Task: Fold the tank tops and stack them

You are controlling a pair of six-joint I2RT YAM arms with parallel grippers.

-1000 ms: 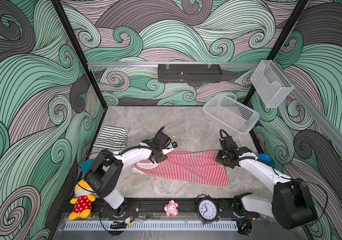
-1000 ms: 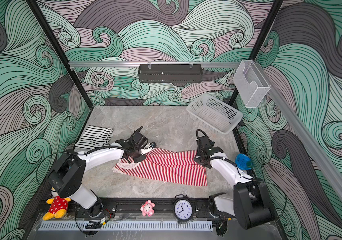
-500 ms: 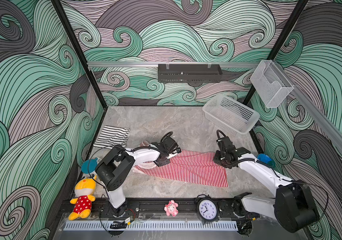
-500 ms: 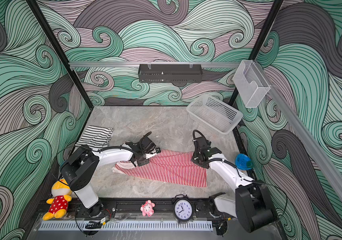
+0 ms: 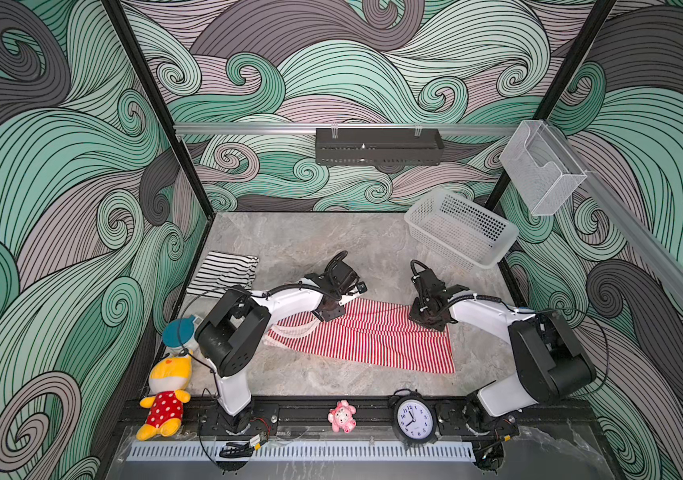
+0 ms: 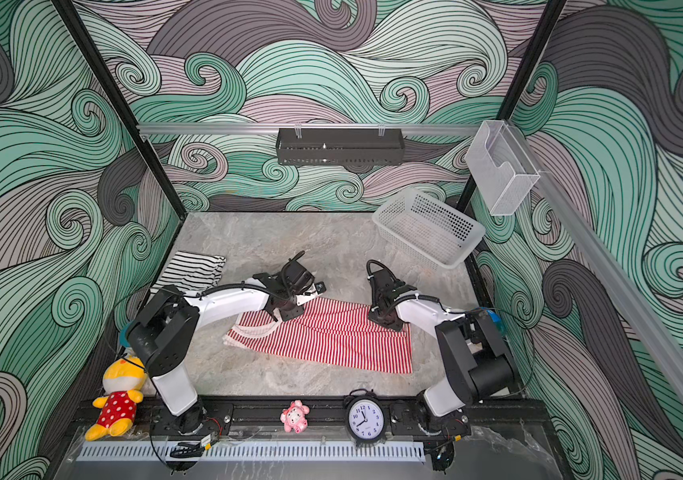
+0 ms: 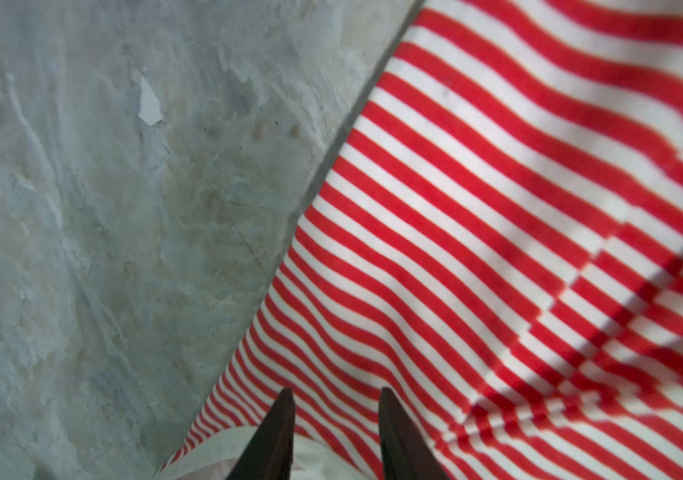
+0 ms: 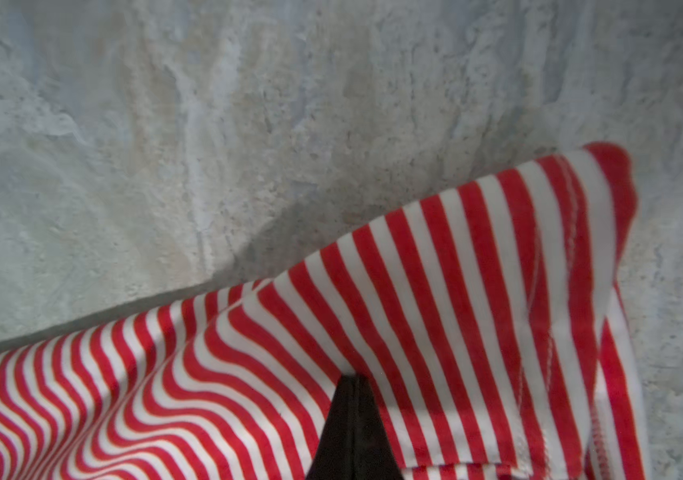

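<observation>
The red-and-white tank top (image 5: pixel 373 340) (image 6: pixel 331 340) lies spread across the middle of the table. Its pale-trimmed neckline is at the left end. My left gripper (image 5: pixel 329 312) (image 6: pixel 287 313) points down at the far edge near that neckline. In the left wrist view its fingers (image 7: pixel 333 395) stand open over the stripes (image 7: pixel 477 232), beside the pale trim. My right gripper (image 5: pixel 429 322) (image 6: pixel 385 322) is at the far right corner. In the right wrist view it (image 8: pixel 352 380) is shut on the fabric (image 8: pixel 456 291), which tents up from the tips. The black-and-white tank top (image 5: pixel 225 272) (image 6: pixel 192 270) lies folded at the back left.
A white mesh basket (image 5: pixel 460 232) stands tilted at the back right. A clock (image 5: pixel 412 419), a pink toy (image 5: pixel 341 415) and a yellow plush in a red dotted dress (image 5: pixel 163 399) sit along the front rail. A clear holder (image 5: pixel 539 166) hangs on the right wall.
My left gripper has opened and let go of the red-and-white top's left end. My right gripper opened briefly and has shut again on the far right corner.
</observation>
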